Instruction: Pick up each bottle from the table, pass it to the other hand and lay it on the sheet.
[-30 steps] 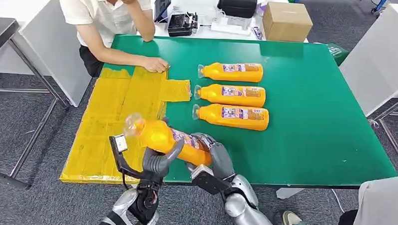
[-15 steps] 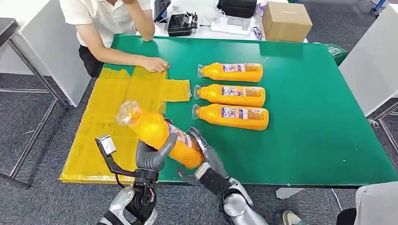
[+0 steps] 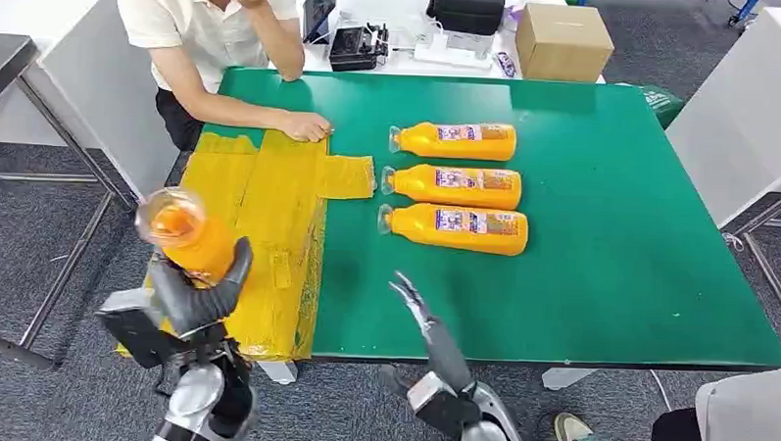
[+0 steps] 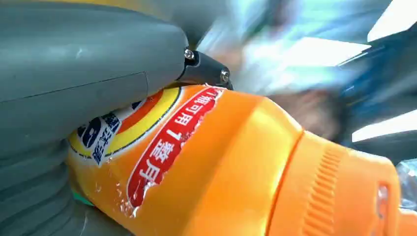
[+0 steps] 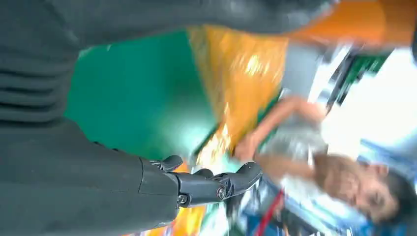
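Note:
My left hand [image 3: 196, 294] grips an orange bottle [image 3: 185, 237] and holds it up over the near left part of the yellow sheet [image 3: 254, 216], its clear cap end toward the camera. The left wrist view shows the bottle [image 4: 211, 167] close up, its red label against my fingers. My right hand [image 3: 424, 325] is empty, fingers stretched out above the table's near edge; its dark fingers [image 5: 211, 186] show in the right wrist view. Three more orange bottles [image 3: 456, 141] [image 3: 452, 186] [image 3: 456, 229] lie side by side on the green table [image 3: 611, 238].
A person sits at the far left corner with one hand [image 3: 306, 127] resting on the sheet's far end. A cardboard box [image 3: 561, 40] and black devices [image 3: 358, 45] stand on the white table behind. White tables flank both sides.
My left hand has carried the bottle leftward and up, out over the sheet's near left part. My right hand has let go of it and drawn back, fingers spread.

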`<move>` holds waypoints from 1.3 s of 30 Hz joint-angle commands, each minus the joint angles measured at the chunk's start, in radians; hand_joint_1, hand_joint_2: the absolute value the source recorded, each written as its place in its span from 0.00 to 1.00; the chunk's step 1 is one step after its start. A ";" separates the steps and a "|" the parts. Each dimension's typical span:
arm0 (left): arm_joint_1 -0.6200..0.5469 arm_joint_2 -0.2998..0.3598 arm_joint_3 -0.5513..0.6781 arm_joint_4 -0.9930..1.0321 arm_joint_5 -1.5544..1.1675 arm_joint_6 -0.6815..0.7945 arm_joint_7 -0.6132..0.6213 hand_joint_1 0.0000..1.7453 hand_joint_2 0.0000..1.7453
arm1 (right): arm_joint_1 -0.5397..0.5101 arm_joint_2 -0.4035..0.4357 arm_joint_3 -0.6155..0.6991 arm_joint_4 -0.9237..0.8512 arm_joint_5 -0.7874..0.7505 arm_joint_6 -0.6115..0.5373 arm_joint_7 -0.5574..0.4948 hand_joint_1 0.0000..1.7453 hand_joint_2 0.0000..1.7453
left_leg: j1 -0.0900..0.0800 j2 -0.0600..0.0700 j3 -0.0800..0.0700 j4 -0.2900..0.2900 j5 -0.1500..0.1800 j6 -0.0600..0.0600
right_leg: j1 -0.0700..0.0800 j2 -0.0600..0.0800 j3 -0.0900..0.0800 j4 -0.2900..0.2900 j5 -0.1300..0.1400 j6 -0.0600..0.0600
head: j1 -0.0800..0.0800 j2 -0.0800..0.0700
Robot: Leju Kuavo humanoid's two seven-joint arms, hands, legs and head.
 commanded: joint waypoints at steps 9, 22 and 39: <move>-0.434 0.068 0.152 0.904 -0.765 -0.038 0.371 1.00 1.00 | -0.048 0.055 -0.059 0.081 0.000 0.057 -0.046 0.00 0.00 | -0.001 -0.001 0.007 -0.003 0.003 -0.001 | 0.000 -0.002 0.006 -0.002 0.001 -0.001 | 0.000 0.000; -0.494 0.059 0.177 1.059 -0.707 -0.126 0.384 1.00 1.00 | -0.063 0.071 -0.041 0.142 -0.030 0.059 -0.046 0.00 0.00 | -0.001 0.003 0.008 -0.003 0.003 -0.002 | 0.000 0.002 0.007 -0.001 0.003 -0.004 | 0.000 0.000; -0.522 0.083 0.091 1.102 -0.687 -0.736 0.364 0.00 0.00 | -0.098 0.044 0.009 0.202 -0.095 -0.074 -0.046 0.00 0.00 | -0.001 -0.004 0.016 -0.003 0.004 -0.002 | 0.000 -0.003 0.017 -0.001 0.002 -0.003 | 0.000 0.000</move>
